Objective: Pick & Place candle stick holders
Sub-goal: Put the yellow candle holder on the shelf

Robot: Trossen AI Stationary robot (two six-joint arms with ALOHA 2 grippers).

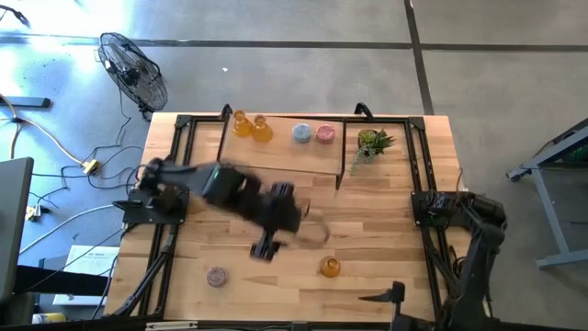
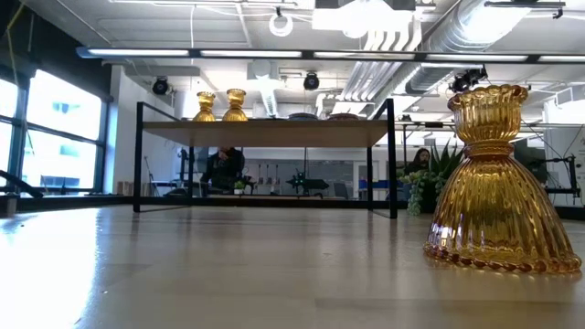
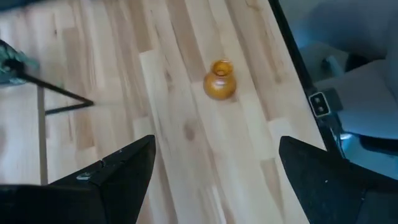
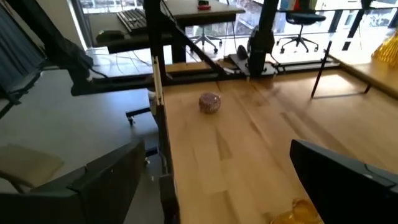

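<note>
Surface [image 1: 386, 234]: pale wood planks, with a black metal frame along its edges and a raised shelf [image 1: 285, 147] across the far side.
Shelf contents: two amber holders [image 1: 251, 126] side by side toward the left; a blue-grey holder [image 1: 301, 133] and a pink holder [image 1: 325, 133] just beside each other toward the right. In the low view the two amber ones [image 2: 219, 106] stand upright on the shelf top.
Plant [image 1: 373, 143]: small green one in a pot, at the right end of the shelf.
Third amber holder [image 1: 330, 267]: upright on the surface toward the near edge, right of centre; close and large in the low view [image 2: 494, 183], seen from above in the left wrist view [image 3: 220, 79].
Mauve holder [image 1: 216, 276]: on the surface near the front left, well apart from the third amber holder; also seen in the right wrist view [image 4: 209, 102].
Left hand [image 1: 265, 246]: over the middle of the surface, fingers [image 3: 118, 177] spread wide, released, grasping nothing; the third amber holder lies ahead of it, apart.
Right hand [image 1: 393, 296]: at the front right edge of the surface, fingers [image 4: 336, 171] spread wide, released, empty.
Room: a fan [image 1: 134, 72] on the floor beyond the far left corner; a seated person [image 2: 224, 169] far behind the surface in the low view.
</note>
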